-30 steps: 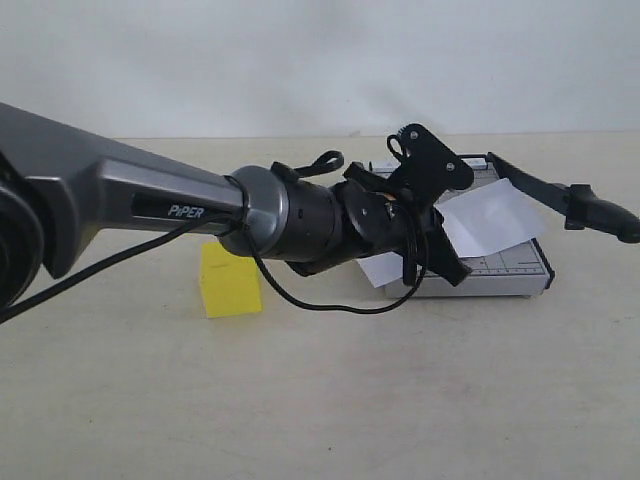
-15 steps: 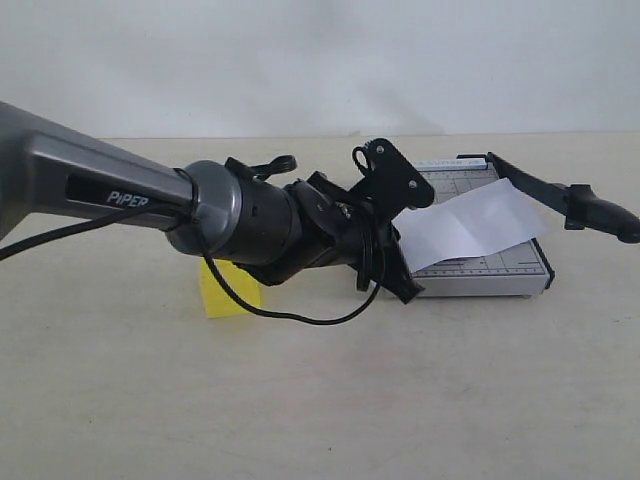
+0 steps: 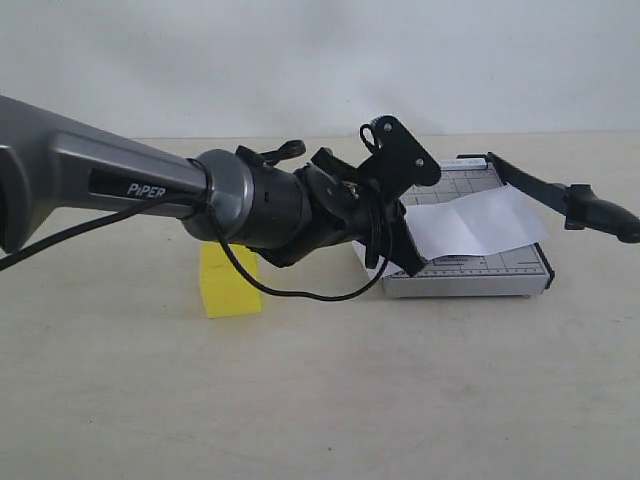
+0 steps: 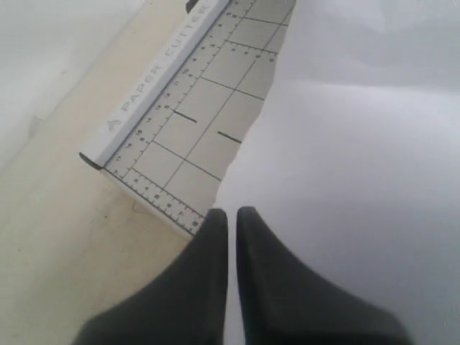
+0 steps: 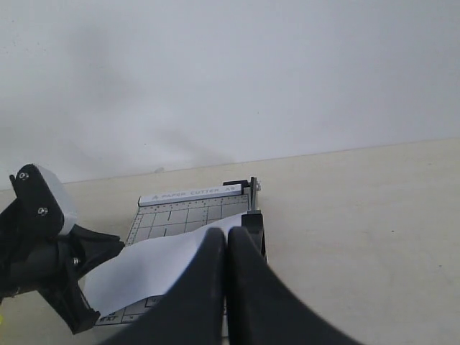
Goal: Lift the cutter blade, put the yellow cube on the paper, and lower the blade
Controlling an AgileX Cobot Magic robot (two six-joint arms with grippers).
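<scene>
The left gripper point(image 4: 231, 213) has its two black fingers drawn almost together, with only a thin slit between them, and nothing shows in that slit. It hangs over the left end of the paper point(image 3: 475, 222), where the sheet's edge crosses the grey trimmer base point(image 3: 500, 272). Whether the fingertips touch the sheet cannot be told. The right gripper point(image 5: 226, 233) has its fingers pressed flat against each other. In the right wrist view the black arm of the cutter lies just past their tips, and contact between them cannot be judged.

The cutter blade point(image 3: 540, 188) is tilted up from its hinge at the far corner of the base. In the exterior view its long axis runs from that hinge out to the right. The thick handle point(image 3: 600, 215) points right and slightly down, past the base's right edge and above the table point(image 3: 320, 400).

The paper lies on the base with its long axis running left to right, skewed against the printed grid. A faint crease crosses its middle, and its right end reaches under the raised blade.

The yellow cube point(image 3: 232, 285) sits on the table to the left of the base, well apart from the paper. Its top is partly hidden by the left arm point(image 3: 100, 180).
</scene>
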